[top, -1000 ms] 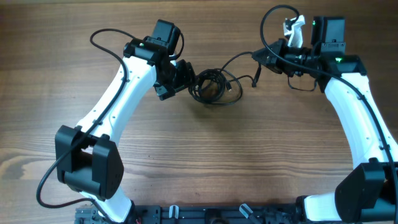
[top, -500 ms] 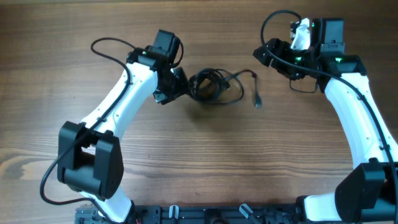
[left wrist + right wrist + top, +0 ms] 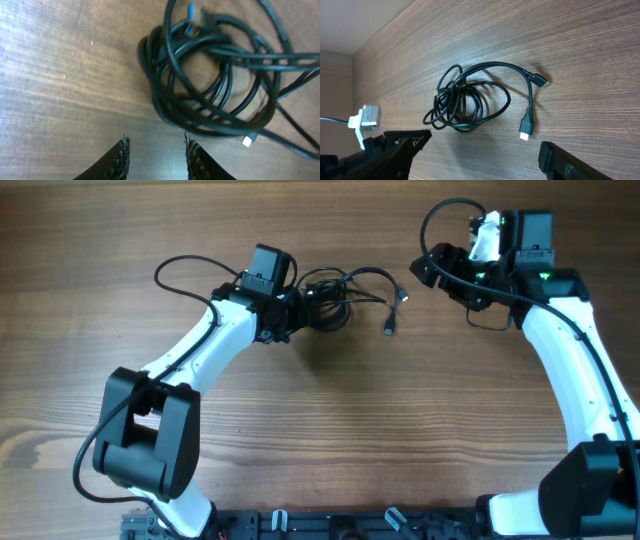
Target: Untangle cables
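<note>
tangled coil of thin black cables upper middle of brown wooden table, left gripper half-spread just beside it, empty, right gripper spread wide, upper right

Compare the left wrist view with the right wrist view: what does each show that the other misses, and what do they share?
Left wrist only: the cables' crossing loops up close, a blue-tipped plug, and the left gripper with nothing between its parted fingers. Right wrist only: the whole tangle, two loose end plugs lying beside it, and the right gripper open. Both: the cables on the wooden table.
</note>
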